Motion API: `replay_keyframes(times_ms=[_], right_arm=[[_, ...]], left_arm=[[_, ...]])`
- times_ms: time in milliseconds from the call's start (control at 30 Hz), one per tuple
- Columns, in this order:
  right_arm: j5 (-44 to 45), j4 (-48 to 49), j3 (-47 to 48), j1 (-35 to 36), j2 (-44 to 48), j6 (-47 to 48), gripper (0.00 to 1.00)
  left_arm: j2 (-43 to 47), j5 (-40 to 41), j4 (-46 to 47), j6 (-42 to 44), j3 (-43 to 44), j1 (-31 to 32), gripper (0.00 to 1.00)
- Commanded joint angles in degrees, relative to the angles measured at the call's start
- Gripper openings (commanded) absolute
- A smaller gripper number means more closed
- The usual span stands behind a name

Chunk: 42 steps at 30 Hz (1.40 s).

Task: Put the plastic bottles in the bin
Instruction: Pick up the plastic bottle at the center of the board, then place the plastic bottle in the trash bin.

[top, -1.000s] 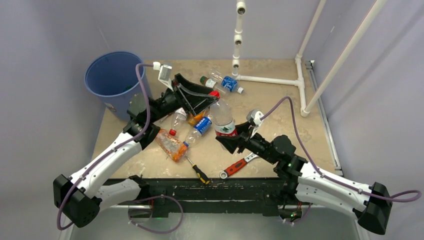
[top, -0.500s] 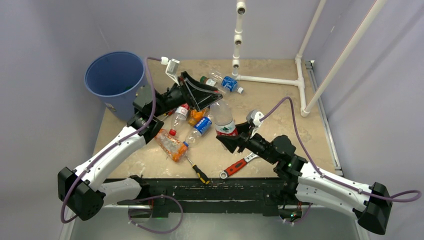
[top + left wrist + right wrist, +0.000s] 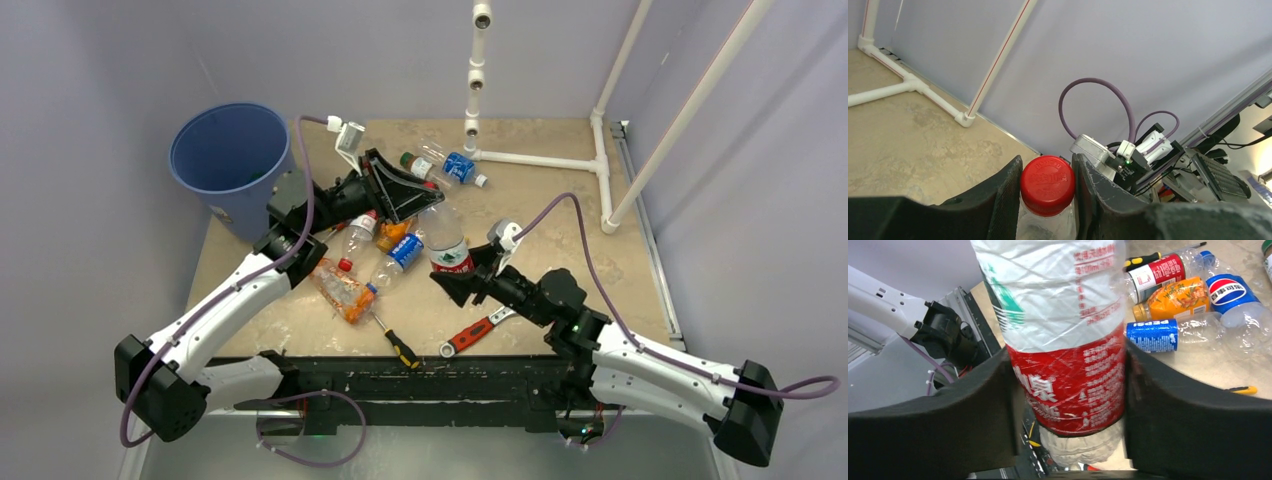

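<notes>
The left claw (image 3: 1047,162) has edged forward and closed onto the red cap (image 3: 1047,180) of the clear bottle (image 3: 447,238).

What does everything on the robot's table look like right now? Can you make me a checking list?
Surface: tan table, blotchy.
Job's things: blue bin at the far left corner; big bottle with a red cap, gripped at both ends; loose bottles lying on the table.
Clutter: screwdriver and wrench near the front edge.
Claws: left claw shut on the big bottle's cap; right claw shut on its red label.
Cables: purple cables loop off both arms.
Surroundings: white pipe frame at the back right; plain walls.
</notes>
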<state>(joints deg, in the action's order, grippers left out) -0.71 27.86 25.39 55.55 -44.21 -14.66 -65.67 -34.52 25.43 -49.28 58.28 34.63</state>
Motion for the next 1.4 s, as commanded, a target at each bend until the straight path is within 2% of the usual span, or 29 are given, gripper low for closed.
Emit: replay_keyframes(times_ms=[0,33,133,233,367,467,567,700,833,867,967,1033,1167,1267,1367], right_arm=[[0.45,-0.6,3.2,0.22,-0.87,-0.26,0.7],[0.34,-1.44,3.86,0.26,-0.68,-0.8,0.8],[-0.61,-3.0,5.14,0.26,0.71,-2.16,0.98],[-1.48,-4.94,6.39,0.26,2.54,-3.19,0.99],[-1.5,-7.89,7.49,0.24,5.64,-3.86,0.99],[-1.27,-10.32,8.3,0.22,9.44,-4.22,0.99],[-2.06,-11.98,9.12,0.23,12.87,-4.95,0.99],[-0.66,-11.68,7.65,0.25,15.9,-5.84,0.99],[1.87,-10.4,5.84,0.21,15.76,-7.39,0.99],[1.68,-10.08,5.86,0.22,15.34,-7.62,0.99],[0.98,-10.92,6.87,0.22,13.57,-7.3,0.99],[0.89,-12.06,7.77,0.26,12.59,-6.63,0.99],[0.99,-12.94,7.51,0.19,12.55,-6.23,0.99],[1.51,-12.85,6.55,0.25,13.27,-6.18,0.99],[1.67,-12.73,5.75,0.22,13.81,-6.33,0.99]], left_arm=[[2.43,-0.22,-3.15,2.94,2.38,0.44,0.0],[2.83,0.29,-5.83,4.19,3.3,0.39,0.0],[4.18,2.8,-13.41,10.44,8.09,0.42,0.0],[5.69,6.46,-19.5,15.64,12.19,0.43,0.0],[6.52,15.64,-27.17,21.63,16.7,0.37,0.0],[6.52,26.95,-32.23,27.2,20.79,0.41,0.0],[6.44,40.64,-33.38,33.59,24.61,0.43,0.0],[5.46,58.11,-26.98,44.21,28.06,0.39,0.0],[-0.68,74.68,-12.96,60.5,28.53,-0.52,0.0],[-2.88,76.12,-11.49,61.86,29.56,-2.29,0.0],[-6.67,75.76,-10.45,57.51,32.56,-10.47,0.0],[-7.94,77.29,-6.88,57.43,32.98,-13.48,0.0],[-12.7,82.89,2.69,65.96,33.71,-16.04,0.0],[-14.19,85.21,8.81,71.13,30.13,-17.55,0.0],[-14.71,85.4,7.34,68.57,26.54,-19.52,0.0]])
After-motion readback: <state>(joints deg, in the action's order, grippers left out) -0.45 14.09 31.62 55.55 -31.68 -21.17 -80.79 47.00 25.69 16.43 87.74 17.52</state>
